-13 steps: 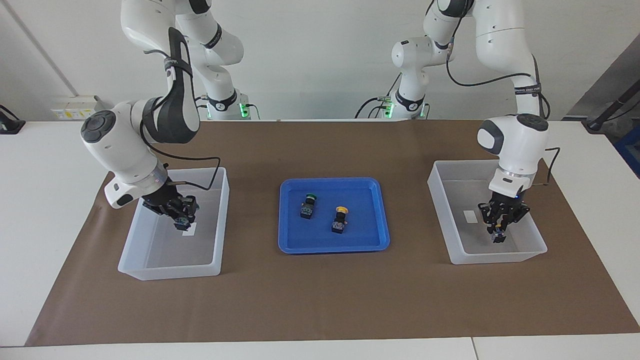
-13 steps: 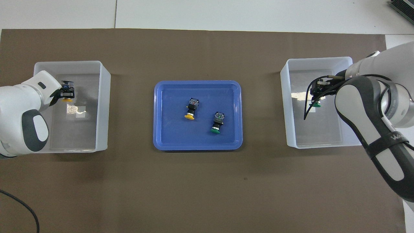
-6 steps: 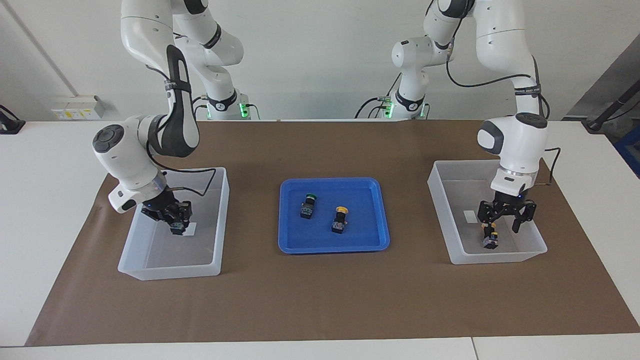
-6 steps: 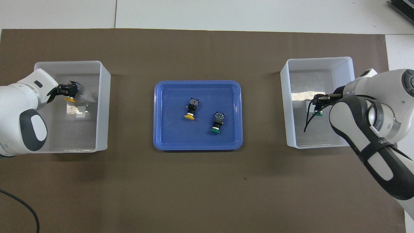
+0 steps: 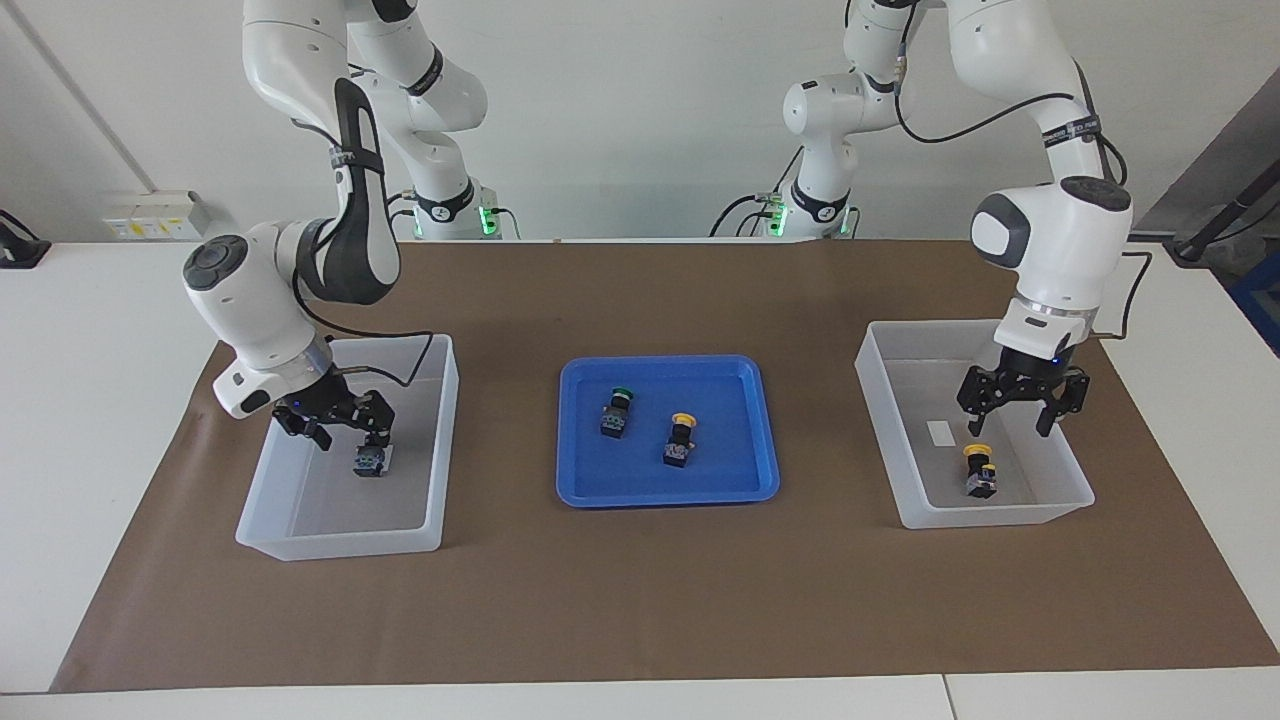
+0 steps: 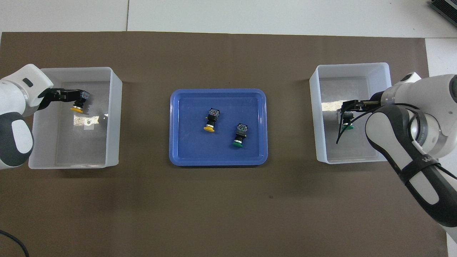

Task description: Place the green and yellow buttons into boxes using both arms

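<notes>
My left gripper (image 5: 1010, 425) is open, raised just over a yellow button (image 5: 979, 470) that lies in the translucent box (image 5: 990, 515) at the left arm's end. My right gripper (image 5: 350, 432) is open, just over a green button (image 5: 370, 460) lying in the other box (image 5: 340, 540) at the right arm's end. A second green button (image 5: 615, 410) and a second yellow button (image 5: 680, 438) lie in the blue tray (image 5: 570, 490). Overhead, the left gripper (image 6: 73, 95) is beside the boxed yellow button (image 6: 76, 105), and the right gripper (image 6: 348, 107) is over the boxed green button (image 6: 348, 125).
The blue tray (image 6: 175, 157) sits mid-table between the two boxes (image 6: 115, 117) (image 6: 314, 117). A brown mat (image 5: 640, 600) covers the table. Each box holds a small white label (image 5: 940, 432).
Both grippers opened and let their buttons go into the boxes, then the left one rose. The yellow button and the green button now lie on the box floors.
</notes>
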You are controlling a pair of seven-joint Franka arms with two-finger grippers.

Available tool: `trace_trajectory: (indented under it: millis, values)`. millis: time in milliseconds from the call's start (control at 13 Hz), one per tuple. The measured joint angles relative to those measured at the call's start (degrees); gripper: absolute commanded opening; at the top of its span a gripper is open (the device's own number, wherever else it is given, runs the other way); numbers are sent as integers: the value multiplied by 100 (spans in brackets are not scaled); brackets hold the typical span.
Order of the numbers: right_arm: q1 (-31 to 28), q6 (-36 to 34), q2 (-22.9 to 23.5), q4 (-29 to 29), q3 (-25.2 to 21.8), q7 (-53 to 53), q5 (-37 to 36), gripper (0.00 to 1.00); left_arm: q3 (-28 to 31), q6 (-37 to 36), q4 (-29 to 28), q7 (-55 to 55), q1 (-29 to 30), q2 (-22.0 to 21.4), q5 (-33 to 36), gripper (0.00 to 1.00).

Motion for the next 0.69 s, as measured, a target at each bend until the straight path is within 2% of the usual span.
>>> trace_trajectory:
  millis: [154,385,692]
  values:
    - [208,-455,-193,271,11,584,-190,100,-29,-561,67,-403,-345,-252,0,100]
    - [744,-1145,-355,664,31,1969,-466,100,-61,-751,54,-838,-1122,-308,0,100]
    - [1797,-1249,-342,717,97,4199,-429,100,-78,-727,8,-1062,-1977,-245,0,100]
